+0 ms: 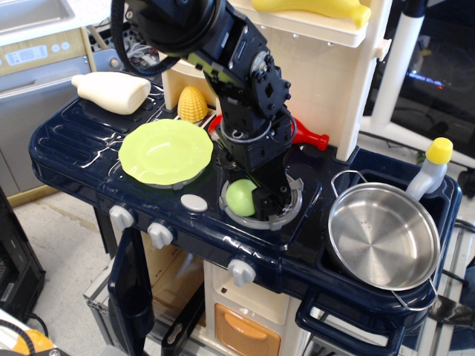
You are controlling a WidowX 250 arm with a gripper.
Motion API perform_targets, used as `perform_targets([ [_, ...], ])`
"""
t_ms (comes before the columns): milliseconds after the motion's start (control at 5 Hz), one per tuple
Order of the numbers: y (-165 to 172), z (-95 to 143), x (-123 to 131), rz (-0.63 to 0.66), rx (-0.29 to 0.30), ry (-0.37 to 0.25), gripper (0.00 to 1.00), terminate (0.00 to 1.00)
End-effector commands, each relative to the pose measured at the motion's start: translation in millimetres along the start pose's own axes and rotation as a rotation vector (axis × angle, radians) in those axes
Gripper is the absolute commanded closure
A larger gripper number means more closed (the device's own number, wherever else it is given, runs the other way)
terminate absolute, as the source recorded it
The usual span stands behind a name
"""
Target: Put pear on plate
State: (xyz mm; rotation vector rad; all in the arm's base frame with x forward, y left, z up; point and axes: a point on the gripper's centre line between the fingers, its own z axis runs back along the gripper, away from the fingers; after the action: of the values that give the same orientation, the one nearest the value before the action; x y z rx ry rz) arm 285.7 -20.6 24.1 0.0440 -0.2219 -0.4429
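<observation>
Your gripper (256,202) is down on the grey burner ring (291,209), its jaws set around the pear (240,197) (whether they actually pinch it, you cannot tell from this angle). The pear sits on that burner, partly hidden by the black arm. The plate (165,151) lies to the left on the dark blue stove top, near the corn (192,104). A steel pan (382,234) sits in the sink at right.
</observation>
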Motion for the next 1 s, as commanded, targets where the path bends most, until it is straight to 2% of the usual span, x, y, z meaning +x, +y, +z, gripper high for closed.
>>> perform_targets([
  [0,60.5,43.7,-2.0,-0.056,0.180,0.015,1.00,0.00],
  [200,97.0,53.3,-4.2,-0.114,0.198,0.023,1.00,0.00],
  [400,118.2,41.0,-8.8,-0.107,0.136,-0.014,1.00,0.00],
  [600,112.7,32.4,-11.6,-0.072,0.089,-0.031,1.00,0.00],
  [800,98.6,36.7,-6.3,0.103,-0.027,-0.020,0.00,0.00],
])
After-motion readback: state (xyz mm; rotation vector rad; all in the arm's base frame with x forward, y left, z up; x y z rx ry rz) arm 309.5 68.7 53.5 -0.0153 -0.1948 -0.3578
